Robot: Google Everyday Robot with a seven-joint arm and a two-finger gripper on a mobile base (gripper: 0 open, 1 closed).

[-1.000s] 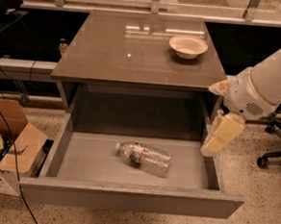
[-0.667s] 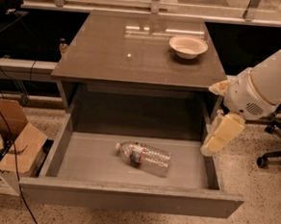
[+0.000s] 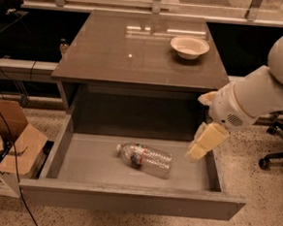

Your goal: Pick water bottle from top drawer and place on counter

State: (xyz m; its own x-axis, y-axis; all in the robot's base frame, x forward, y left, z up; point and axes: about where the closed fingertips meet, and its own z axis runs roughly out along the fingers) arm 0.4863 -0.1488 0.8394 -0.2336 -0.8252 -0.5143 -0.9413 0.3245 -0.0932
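The water bottle (image 3: 145,159) lies on its side on the floor of the open top drawer (image 3: 130,199), white cap pointing left, red-and-dark label band near the neck. My gripper (image 3: 203,142) hangs at the drawer's right side, just inside its right wall, above the floor and to the right of the bottle's base. It is apart from the bottle and holds nothing. The counter (image 3: 136,51) is the glossy grey-brown top of the cabinet, behind and above the drawer.
A white bowl (image 3: 189,46) sits on the counter at the back right. An open cardboard box (image 3: 8,144) with cables stands on the floor to the left. An office chair base (image 3: 274,153) is on the right. A pale ledge (image 3: 153,11) runs behind.
My gripper has shifted a little to the left and down, from over the drawer's right wall to just inside it. The bottle has not moved.
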